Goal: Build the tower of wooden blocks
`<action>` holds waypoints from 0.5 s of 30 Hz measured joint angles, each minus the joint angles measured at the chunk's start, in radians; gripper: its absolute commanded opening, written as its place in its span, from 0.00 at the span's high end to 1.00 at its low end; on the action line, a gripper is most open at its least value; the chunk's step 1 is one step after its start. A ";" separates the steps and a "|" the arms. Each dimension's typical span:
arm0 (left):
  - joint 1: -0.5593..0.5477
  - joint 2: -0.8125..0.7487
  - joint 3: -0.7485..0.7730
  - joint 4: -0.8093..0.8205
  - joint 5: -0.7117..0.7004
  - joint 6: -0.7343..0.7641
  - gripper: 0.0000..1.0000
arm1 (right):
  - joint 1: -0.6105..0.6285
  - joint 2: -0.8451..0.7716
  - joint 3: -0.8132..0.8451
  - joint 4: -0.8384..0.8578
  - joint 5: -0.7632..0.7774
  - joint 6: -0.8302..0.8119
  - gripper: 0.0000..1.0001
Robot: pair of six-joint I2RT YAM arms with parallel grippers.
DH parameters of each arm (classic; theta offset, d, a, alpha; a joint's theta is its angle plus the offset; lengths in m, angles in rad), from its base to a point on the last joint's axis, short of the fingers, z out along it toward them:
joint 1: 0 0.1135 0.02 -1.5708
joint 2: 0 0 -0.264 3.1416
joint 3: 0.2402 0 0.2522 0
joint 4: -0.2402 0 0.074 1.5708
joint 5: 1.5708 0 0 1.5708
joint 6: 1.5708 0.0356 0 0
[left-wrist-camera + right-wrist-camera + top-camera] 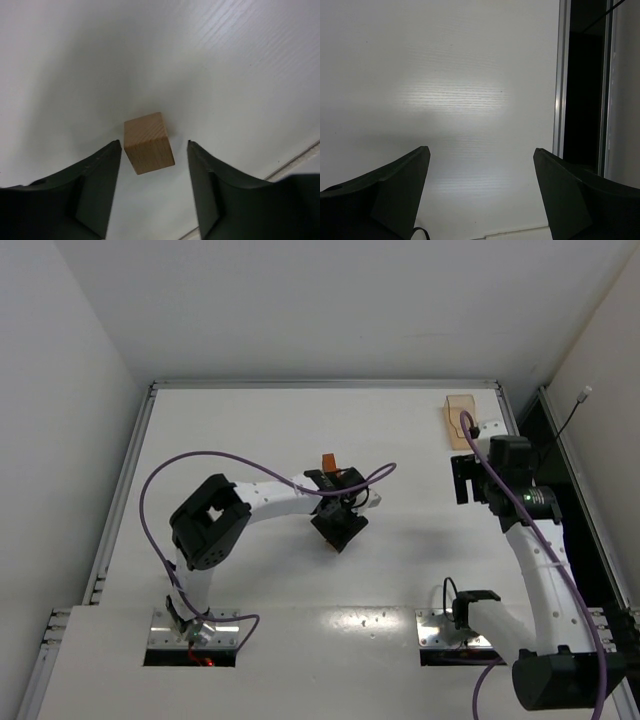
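We're holding the left gripper [154, 145] down around a tan wood cube [148, 142] sitting on the white table [225, 65], jaws spread either side, not touching it. We're holding the right gripper [481, 157] wide apart, gripping nothing.

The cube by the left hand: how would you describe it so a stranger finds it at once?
On the white table, follow the left arm to its hand near the middle. A small cube sits between the two dark fingers, touching neither. It is light tan and grained, the only wooden thing in the left wrist view.
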 measured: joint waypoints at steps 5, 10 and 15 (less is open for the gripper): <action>0.000 0.000 0.006 0.002 -0.018 -0.011 0.86 | 0.000 -0.007 -0.003 0.000 -0.005 0.005 0.19; 0.002 0.000 0.078 -0.058 -0.064 -0.004 1.00 | 0.000 -0.007 -0.003 0.000 -0.025 0.013 0.19; 0.014 -0.016 0.351 -0.166 -0.073 0.055 1.00 | 0.000 -0.006 -0.003 0.000 -0.078 0.028 0.19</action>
